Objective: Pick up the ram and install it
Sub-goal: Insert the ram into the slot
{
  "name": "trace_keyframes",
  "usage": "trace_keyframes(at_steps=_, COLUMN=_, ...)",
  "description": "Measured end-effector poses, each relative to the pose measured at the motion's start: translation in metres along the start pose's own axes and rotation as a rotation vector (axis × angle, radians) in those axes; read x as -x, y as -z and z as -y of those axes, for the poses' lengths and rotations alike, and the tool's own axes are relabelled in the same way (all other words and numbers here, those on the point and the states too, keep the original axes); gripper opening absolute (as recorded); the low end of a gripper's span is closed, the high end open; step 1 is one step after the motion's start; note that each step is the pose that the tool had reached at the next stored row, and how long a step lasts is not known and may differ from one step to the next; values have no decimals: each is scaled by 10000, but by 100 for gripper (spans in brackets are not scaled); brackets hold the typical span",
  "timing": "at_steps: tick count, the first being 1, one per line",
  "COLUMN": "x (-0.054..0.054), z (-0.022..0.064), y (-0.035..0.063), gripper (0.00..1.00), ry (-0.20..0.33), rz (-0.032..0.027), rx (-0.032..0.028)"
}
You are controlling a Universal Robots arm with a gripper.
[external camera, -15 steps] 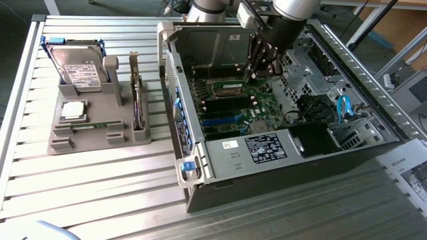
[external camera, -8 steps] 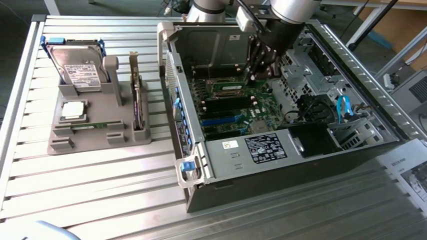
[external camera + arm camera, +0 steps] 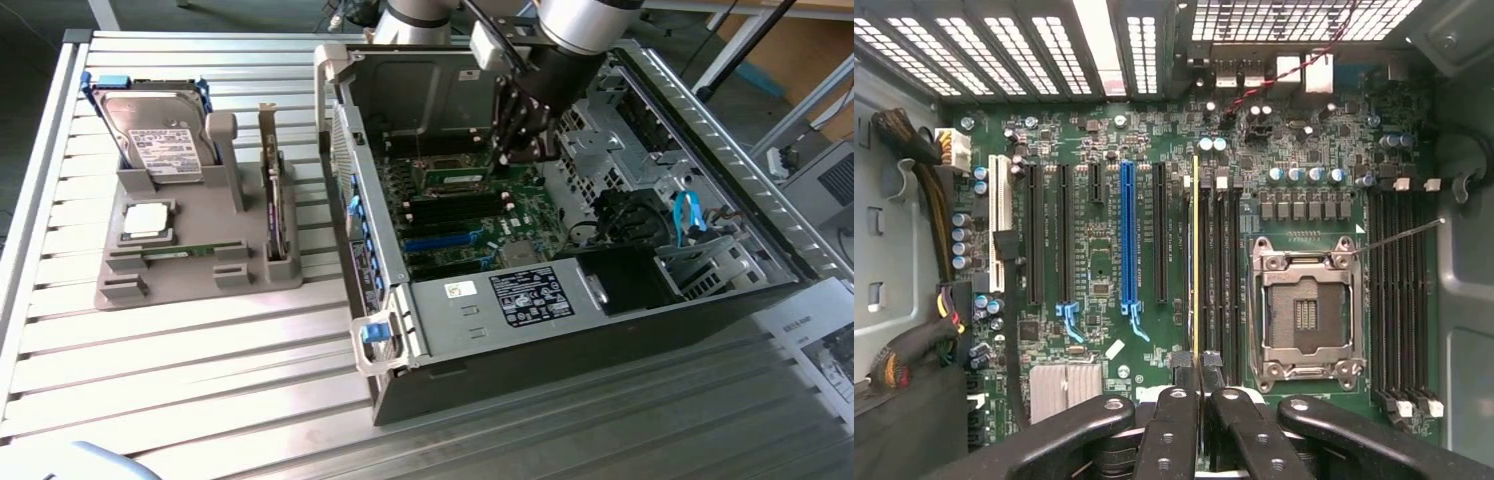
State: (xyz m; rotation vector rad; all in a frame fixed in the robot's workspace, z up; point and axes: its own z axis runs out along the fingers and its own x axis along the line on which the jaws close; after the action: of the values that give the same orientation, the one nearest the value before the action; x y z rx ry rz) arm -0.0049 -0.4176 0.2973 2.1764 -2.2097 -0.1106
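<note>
Centrally, slatted metal surface (image 3: 200, 350) occupied by open computer case (image 3: 461, 320); gray holder (image 3: 174, 275) at case's nine o'clock; inside case, ram (image 3: 1195, 260) clenched by claw (image 3: 1199, 393).

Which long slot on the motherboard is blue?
The blue slot, flanked by black ones, near the held ram; the other long slots are black or white.
</note>
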Motion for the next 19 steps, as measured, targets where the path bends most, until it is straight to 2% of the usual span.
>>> trace_keyframes(at_steps=19, x=-4, z=12, y=-161, gripper=12, ry=0, rz=-1, rx=0)
